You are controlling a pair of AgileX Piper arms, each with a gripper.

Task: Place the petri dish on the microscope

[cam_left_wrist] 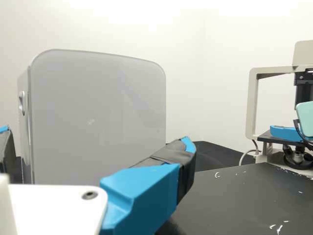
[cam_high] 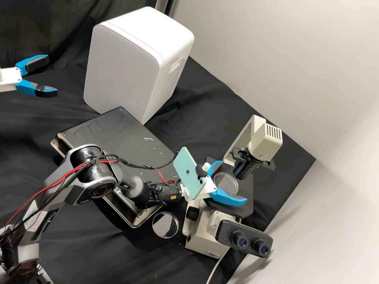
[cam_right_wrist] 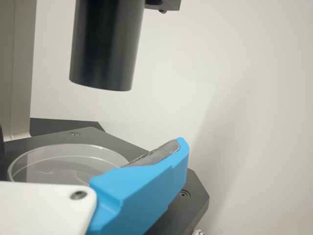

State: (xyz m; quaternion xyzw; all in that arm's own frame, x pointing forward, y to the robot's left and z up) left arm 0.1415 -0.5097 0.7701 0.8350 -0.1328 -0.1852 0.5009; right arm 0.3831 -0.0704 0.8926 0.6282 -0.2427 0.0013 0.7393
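Note:
A clear petri dish [cam_high: 226, 182] lies flat on the dark stage [cam_high: 245, 210] of the microscope [cam_high: 207, 230], under the black condenser [cam_high: 241, 169]. My right gripper [cam_high: 232, 182] is at the stage, open, with one blue finger on each side of the dish. In the right wrist view the dish [cam_right_wrist: 58, 161] rests on the stage [cam_right_wrist: 88, 134] beside one blue finger [cam_right_wrist: 146, 186], below the condenser [cam_right_wrist: 105, 44]. My left gripper [cam_high: 50, 76] hangs open and holds nothing at the far left, above the bench.
A second round clear dish [cam_high: 165, 225] lies on the bench beside the microscope base. A black tray [cam_high: 110, 132] sits under the right arm. A tall white box [cam_high: 138, 59] stands behind it and, in the left wrist view, the white box [cam_left_wrist: 98, 112] is close ahead.

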